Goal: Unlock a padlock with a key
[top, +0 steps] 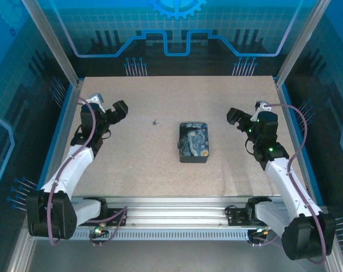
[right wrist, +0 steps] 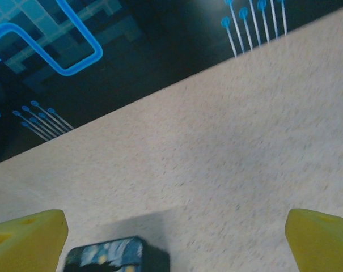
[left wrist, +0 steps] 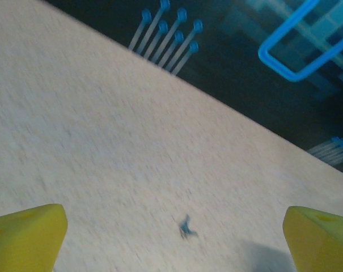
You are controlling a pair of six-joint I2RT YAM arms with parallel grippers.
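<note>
Looking down from above, we see the key point(top: 155, 121) lying on the bare worktop point(top: 160, 181) between the left tool point(top: 119, 110) and the blue-and-yellow tin box point(top: 194, 141), apart from both, while the right tool point(top: 236, 117) hovers on the far side of the tin box. Our left wrist camera adds the key point(left wrist: 186, 226) as a blurred dark speck between widely spread yellow fingers point(left wrist: 29, 235), grasping nothing. Our right wrist camera shows the tin box point(right wrist: 117, 258) at its bottom edge, just beside one of that tool's equally spread, empty fingers point(right wrist: 29, 232).

No legible text, as far as visible.
</note>
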